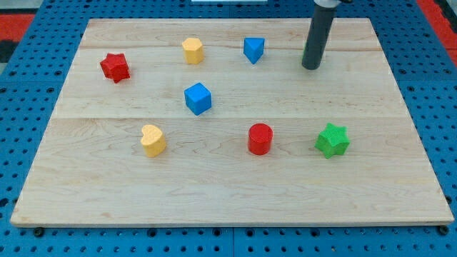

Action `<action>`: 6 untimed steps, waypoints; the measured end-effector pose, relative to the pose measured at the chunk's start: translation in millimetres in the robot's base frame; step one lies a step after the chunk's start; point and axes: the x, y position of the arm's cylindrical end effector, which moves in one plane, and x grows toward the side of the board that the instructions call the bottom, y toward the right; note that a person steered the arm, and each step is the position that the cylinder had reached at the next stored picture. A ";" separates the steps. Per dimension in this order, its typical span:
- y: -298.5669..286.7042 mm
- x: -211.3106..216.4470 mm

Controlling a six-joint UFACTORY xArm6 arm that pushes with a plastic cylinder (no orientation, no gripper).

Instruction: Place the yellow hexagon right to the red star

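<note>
Yellow hexagon [192, 51] sits near the counter's [228, 193] top, well right of the red star [114, 67], so it's only roughly placed; closing that gap is what's left, I'd say. It looks chunky and upright. No pincer here, just my tip [310, 66], right of the blue triangle block [253, 49], touching nothing.
</note>
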 end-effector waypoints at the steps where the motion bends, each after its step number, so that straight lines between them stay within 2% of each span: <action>1: 7.9 30.3; 2: -14.5 93.5; 3: -84.9 88.3; 4: -128.5 90.4; 6: -149.0 -19.4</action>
